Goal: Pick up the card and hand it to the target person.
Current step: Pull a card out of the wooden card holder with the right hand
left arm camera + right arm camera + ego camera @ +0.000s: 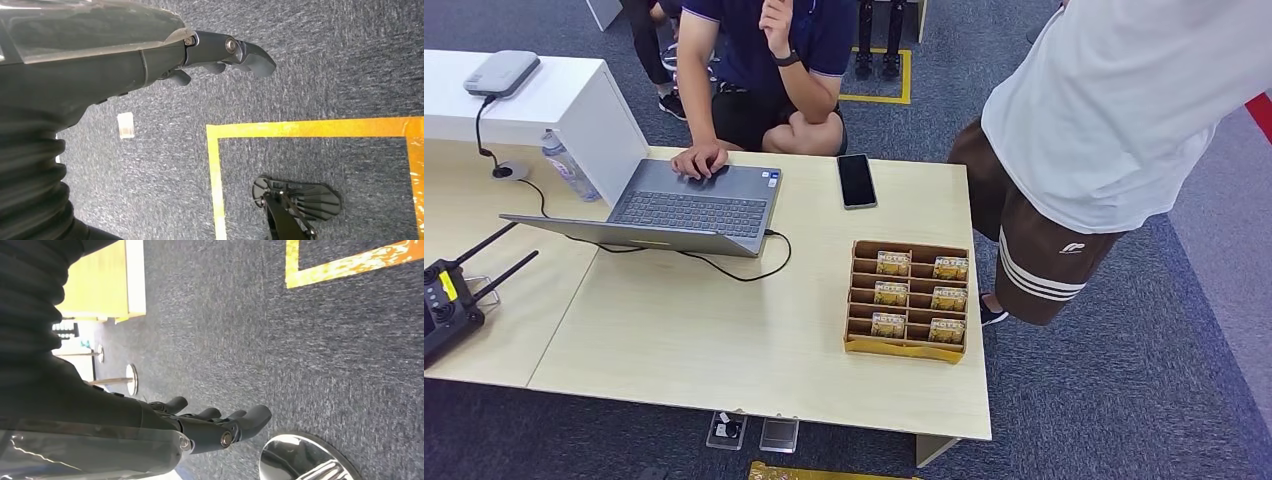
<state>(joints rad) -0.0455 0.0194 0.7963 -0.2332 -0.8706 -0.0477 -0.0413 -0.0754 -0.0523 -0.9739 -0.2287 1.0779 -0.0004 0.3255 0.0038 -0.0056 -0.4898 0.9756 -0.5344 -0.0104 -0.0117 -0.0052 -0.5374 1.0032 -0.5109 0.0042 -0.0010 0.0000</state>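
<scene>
Card holder: brown slotted box on the pale wooden counter, near its right end; six cards stand upright in its slots, in two columns of three.

Left hand: hangs over the grey carpet, fingers loosely extended and apart, holding nothing. Yellow floor tape lies beyond its fingertips; a small clear plastic piece sits on the carpet beside the palm.

Right hand: also hangs over carpet, fingers spread and empty. A chromed round base sits just off its fingertips; a yellow-sided cabinet stands near the wrist side.

Counter, other items: open laptop with a seated person's hand on it; black phone lying flat beside the laptop; black cable; water bottle; remote controller with antennas.

Standing person: white shirt, brown shorts, close to the counter's right end beside the card holder.
</scene>
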